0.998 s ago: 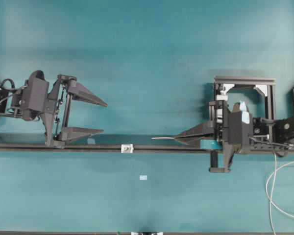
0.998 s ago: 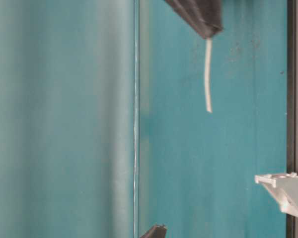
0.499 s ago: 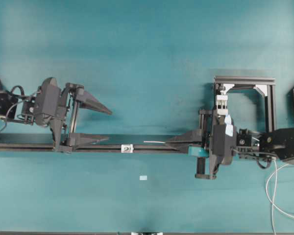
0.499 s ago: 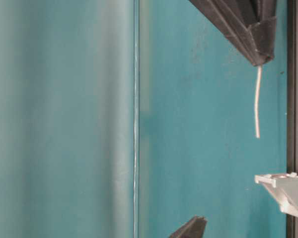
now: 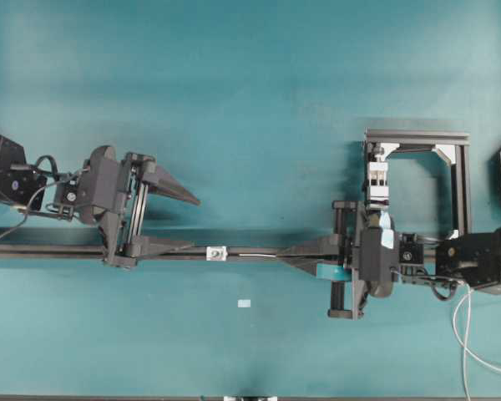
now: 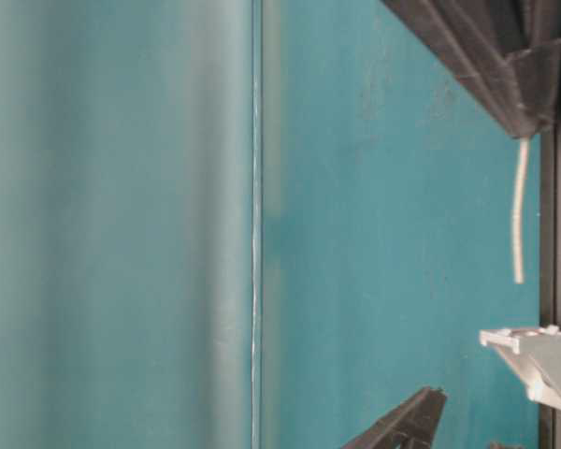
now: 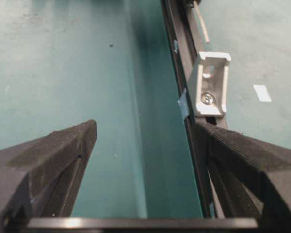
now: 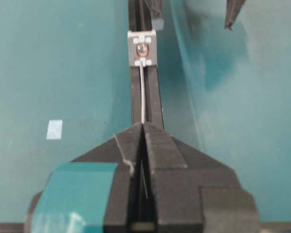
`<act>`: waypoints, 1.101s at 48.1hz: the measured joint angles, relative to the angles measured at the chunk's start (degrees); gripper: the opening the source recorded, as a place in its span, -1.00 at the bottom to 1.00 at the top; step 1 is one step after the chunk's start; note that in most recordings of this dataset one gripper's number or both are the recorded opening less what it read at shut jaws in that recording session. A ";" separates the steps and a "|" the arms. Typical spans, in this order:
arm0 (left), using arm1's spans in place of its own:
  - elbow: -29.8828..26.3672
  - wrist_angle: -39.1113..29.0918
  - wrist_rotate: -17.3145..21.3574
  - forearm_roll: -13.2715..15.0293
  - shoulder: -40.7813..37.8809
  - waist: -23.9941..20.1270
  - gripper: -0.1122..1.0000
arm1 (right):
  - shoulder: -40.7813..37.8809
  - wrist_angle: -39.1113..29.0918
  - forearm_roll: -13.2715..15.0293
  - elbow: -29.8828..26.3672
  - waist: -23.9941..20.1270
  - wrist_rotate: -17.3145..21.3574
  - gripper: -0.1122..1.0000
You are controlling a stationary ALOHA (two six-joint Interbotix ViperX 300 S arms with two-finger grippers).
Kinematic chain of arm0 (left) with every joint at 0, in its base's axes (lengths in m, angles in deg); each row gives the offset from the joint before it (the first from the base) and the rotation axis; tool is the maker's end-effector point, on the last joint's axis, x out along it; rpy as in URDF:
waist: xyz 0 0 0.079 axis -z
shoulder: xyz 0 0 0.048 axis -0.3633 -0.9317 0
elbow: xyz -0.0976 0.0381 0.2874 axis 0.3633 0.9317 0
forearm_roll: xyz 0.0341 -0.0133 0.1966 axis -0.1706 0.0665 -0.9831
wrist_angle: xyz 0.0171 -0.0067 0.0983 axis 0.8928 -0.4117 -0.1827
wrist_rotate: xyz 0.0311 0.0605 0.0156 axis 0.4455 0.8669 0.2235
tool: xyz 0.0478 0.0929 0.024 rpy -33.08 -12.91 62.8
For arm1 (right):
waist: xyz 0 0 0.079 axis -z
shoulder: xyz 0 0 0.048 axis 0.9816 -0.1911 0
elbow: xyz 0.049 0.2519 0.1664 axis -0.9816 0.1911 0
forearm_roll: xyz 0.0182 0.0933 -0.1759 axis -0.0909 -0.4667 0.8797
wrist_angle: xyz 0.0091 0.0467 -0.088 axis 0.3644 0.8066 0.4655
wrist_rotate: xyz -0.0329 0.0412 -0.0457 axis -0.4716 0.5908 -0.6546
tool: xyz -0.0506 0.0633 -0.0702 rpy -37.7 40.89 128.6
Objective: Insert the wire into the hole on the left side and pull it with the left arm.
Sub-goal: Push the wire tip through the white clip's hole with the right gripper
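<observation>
from overhead, the left gripper (image 5: pixel 179 224) lay at the left end of a long black rail (image 5: pixel 67 250) that crossed the teal table (image 5: pixel 250 100). its two pointed fingers stood wide apart, one angled down toward the rail over bare table, the other lying along the rail and pointing at the small silver-white block (image 5: pixel 217 252) fixed on it. the right gripper (image 5: pixel 285 252) came in from the right along the same rail, its jaws pressed together on the wire (image 5: pixel 255 253), whose short stiff end reached toward the block and stopped near it. more of the pale cable looped at the right edge of the table. a small pale tape rectangle (image 5: pixel 245 303) lay on the table below the block.

at table level, the wire (image 6: pixel 518 210) hung out of the black tip of the right gripper (image 6: pixel 525 131), its free end just short of the block (image 6: pixel 535 360), not touching it. one tip of the left gripper's fingers (image 6: pixel 411 426) showed at the bottom.

in the left wrist view, the two fingers (image 7: pixel 53 160) spread widely, holding nothing. the block (image 7: pixel 211 85) sat on the rail (image 7: pixel 182 63) ahead, with the hole (image 7: pixel 208 71) in its far end and the wire (image 7: pixel 201 24) beyond it.

in the right wrist view, the right gripper (image 8: pixel 143 127) was clamped on the wire (image 8: pixel 142 94), which ran straight along the rail (image 8: pixel 155 97) up to the block (image 8: pixel 142 48); whether its tip had entered the hole could not be told.
</observation>
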 measured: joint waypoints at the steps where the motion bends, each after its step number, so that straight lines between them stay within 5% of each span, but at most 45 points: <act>1: 0.00 0.09 0.09 0.00 0.09 0.09 0.28 | -0.09 0.00 -0.18 0.00 0.00 0.00 -0.70; 53: 0.26 0.35 -0.09 -0.09 -0.09 0.35 0.26 | -2.99 3.60 -2.64 -1.23 -0.79 -0.09 -0.70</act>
